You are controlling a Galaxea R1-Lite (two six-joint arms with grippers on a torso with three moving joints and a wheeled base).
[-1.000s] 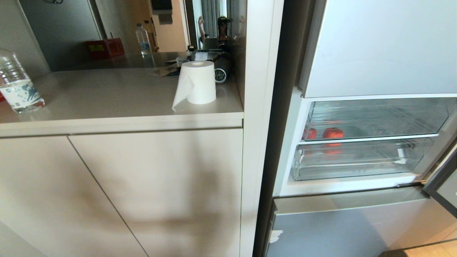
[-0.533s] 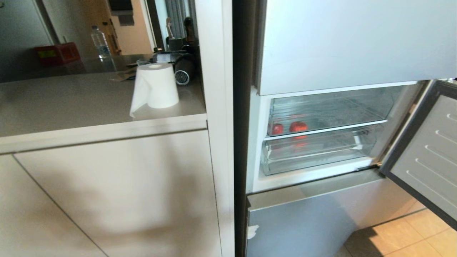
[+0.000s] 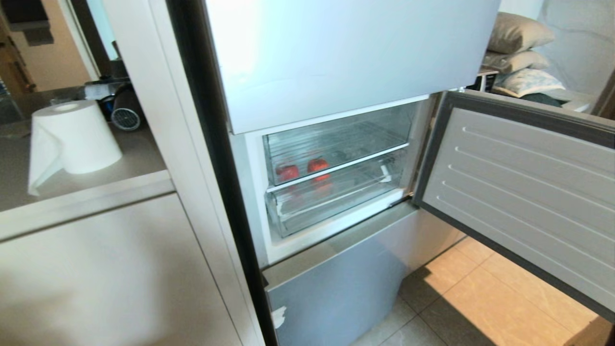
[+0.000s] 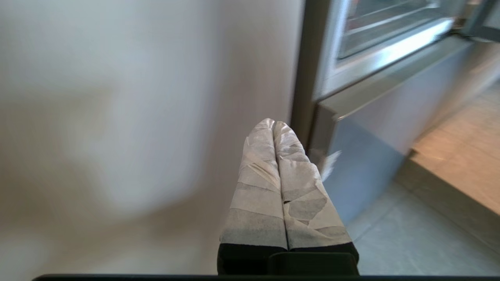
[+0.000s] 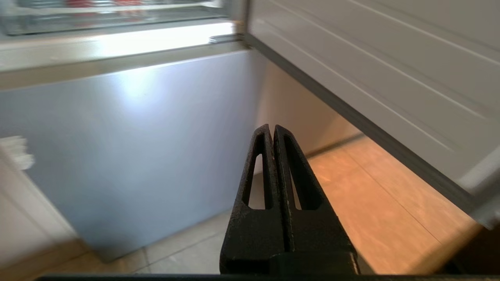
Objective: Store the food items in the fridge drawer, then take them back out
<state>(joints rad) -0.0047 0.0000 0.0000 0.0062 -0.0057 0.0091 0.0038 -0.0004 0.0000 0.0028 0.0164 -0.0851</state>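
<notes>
Left gripper (image 4: 273,124): pressing its taped fingers together, gripping nothing | Right gripper (image 5: 271,128): sitting fully closed, empty (aiming low at the fridge front) | Food items (image 3: 302,169): lying inside fridge drawer (image 3: 336,144), door (image 3: 519,192) standing open.

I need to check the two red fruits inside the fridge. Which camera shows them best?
The head view: both red fruits sit side by side behind clear plastic. The right wrist view catches only blurred red smears at its edge; the left wrist view shows no fruit.
</notes>
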